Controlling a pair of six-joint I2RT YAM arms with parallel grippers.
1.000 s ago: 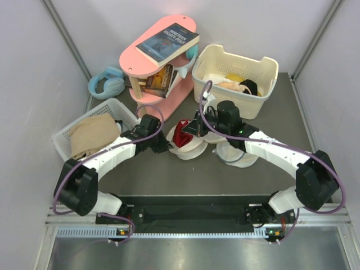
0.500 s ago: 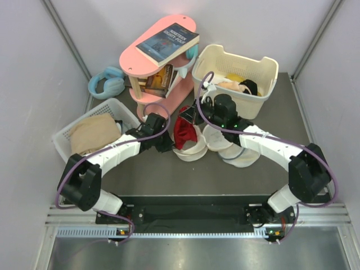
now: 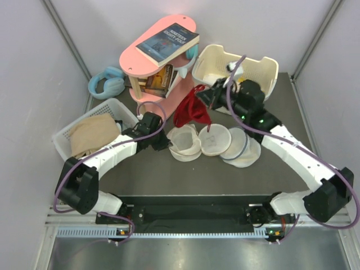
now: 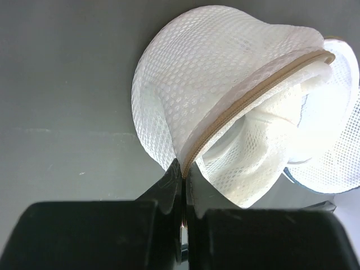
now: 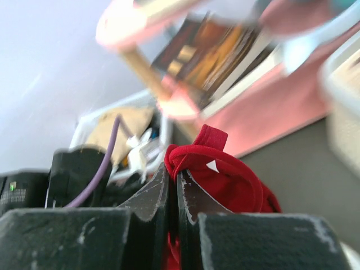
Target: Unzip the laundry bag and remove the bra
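Observation:
The laundry bag [image 3: 185, 144] lies unzipped on the table, its two cream mesh halves spread open; it also shows in the left wrist view [image 4: 225, 84]. My left gripper [image 3: 167, 144] is shut on the bag's zipper edge at its left side [image 4: 183, 169]. The dark red bra [image 3: 190, 112] hangs in the air above and behind the bag, clear of it. My right gripper [image 3: 201, 100] is shut on the bra's strap; the right wrist view shows the strap pinched between the jaws [image 5: 177, 169] and the bra [image 5: 230, 180] hanging below.
A second round white mesh bag [image 3: 243, 151] lies right of the laundry bag. A pink shelf [image 3: 163, 67] with books and a cream basket [image 3: 264, 64] stand behind. A white basket [image 3: 62, 140] with beige cloth is at the left, with blue headphones [image 3: 107, 83] behind it.
My right gripper has risen and moved back and to the right, pulling the bra out of the open bag. The left gripper has kept its hold on the bag's edge.

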